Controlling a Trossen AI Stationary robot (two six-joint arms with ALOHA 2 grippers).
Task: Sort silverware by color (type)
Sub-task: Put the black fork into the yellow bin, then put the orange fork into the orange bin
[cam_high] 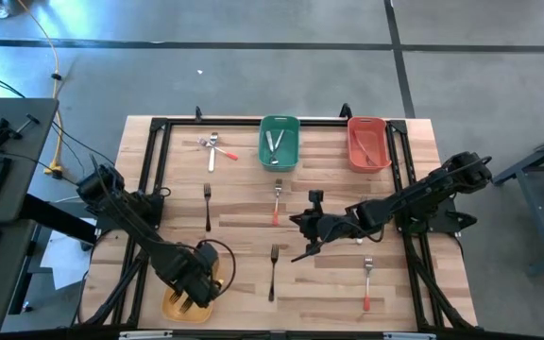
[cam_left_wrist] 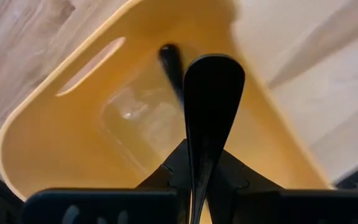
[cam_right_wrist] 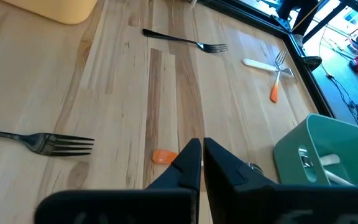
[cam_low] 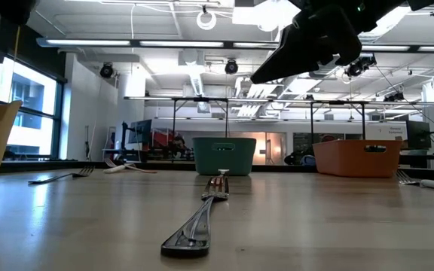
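High view: the red-handled fork is lying mid-desk, long axis running toward the green bin, tines pointing at the bin, red handle end pointing back toward the front edge. The right gripper is hovering just beside that handle end, on its right, jaws pressed together and holding nothing that shows. In the right wrist view the orange-red handle tip is sitting just ahead of the closed tips, slightly to one side, so the jaws would need to part and come over the handle across its axis. The right arm is clearly the nearer one to this fork.

A black fork is lying in front of it, also lengthwise. Another black fork is lying to the left, another red-handled fork at front right, and a small crossed pair near the back left.

The left gripper is sitting over the yellow bin at front left, jaws clamped on a black utensil handle pointing down into the bin.

Judgement: a drop-off on the left, a pick being set up on the right.
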